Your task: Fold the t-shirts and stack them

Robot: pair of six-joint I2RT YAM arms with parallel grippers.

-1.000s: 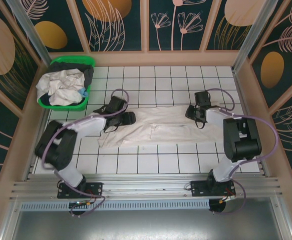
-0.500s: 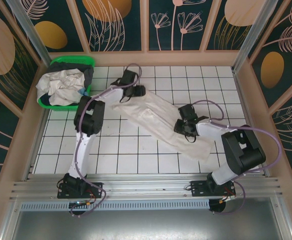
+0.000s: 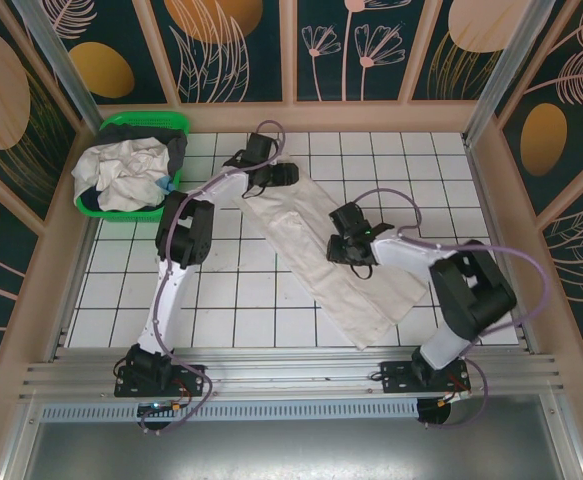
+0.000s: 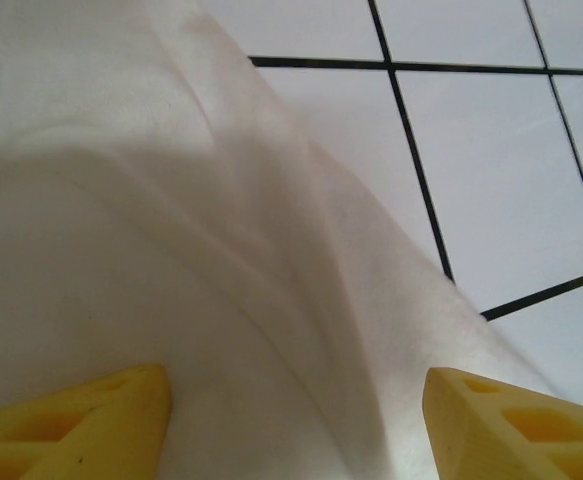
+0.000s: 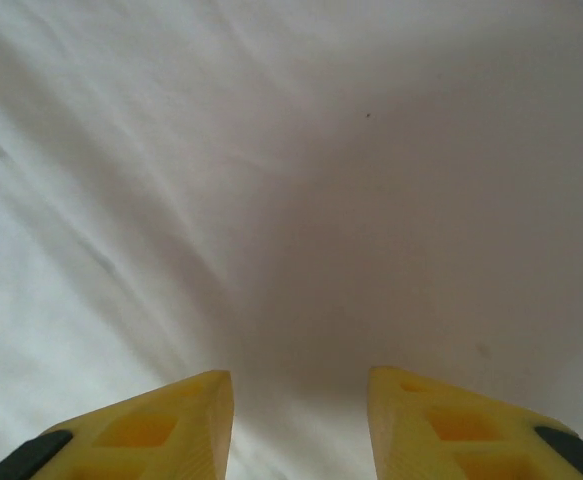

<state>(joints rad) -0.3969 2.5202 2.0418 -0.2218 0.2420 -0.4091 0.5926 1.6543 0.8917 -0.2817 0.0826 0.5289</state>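
Overhead, the white tiled table (image 3: 221, 300) carries one folded t-shirt (image 3: 296, 225) lying as a long diagonal strip from far left to near right, while more t-shirts (image 3: 131, 175) sit crumpled in the green basket (image 3: 146, 120) at the far left corner. The left end effector (image 3: 283, 176) rests at the strip's far end and the right end effector (image 3: 343, 250) on its middle. Closer in, the wrist cameras show what the top view cannot: both pairs of yellow fingers (image 4: 81, 420) (image 5: 141, 430) stand apart over the cloth, released, the left pair beside the shirt's edge and black tile lines (image 4: 411, 170).

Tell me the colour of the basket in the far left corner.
The basket is bright green, clearest in the top external view.
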